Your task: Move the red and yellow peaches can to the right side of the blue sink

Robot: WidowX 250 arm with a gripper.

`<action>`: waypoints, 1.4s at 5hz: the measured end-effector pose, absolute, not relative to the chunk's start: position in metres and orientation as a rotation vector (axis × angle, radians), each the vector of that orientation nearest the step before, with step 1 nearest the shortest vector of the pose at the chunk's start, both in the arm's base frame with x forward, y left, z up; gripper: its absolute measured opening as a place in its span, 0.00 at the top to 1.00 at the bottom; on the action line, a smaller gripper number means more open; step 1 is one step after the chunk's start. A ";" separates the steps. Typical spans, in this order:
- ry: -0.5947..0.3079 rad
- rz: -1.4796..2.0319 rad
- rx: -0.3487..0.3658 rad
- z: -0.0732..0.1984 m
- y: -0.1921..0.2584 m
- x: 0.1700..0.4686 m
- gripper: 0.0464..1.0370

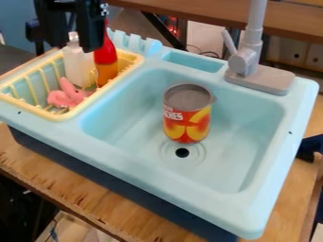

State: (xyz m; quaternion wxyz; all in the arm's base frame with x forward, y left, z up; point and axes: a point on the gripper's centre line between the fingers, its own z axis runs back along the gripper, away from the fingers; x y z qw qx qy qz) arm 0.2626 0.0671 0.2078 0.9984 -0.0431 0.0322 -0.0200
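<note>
Near the red bottle (106, 61), gripper (72, 46)

A light-blue toy sink (257, 208) sits on a wooden table (38, 163). Near the frame's centre, an upright red-and-yellow can (188, 116) stands in the basin, just above the dark drain hole (182, 152). A grey faucet (243, 64) rises at upper right. At left, a yellow rack (71, 114) holds a pink object (66, 97), possibly a soft toy.
</note>
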 end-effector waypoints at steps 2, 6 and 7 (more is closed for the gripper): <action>0.053 -0.043 -0.119 0.197 0.061 0.271 0.03; -0.010 -0.103 -0.283 0.152 0.025 0.318 0.03; -0.012 -0.108 -0.280 0.145 0.017 0.325 0.03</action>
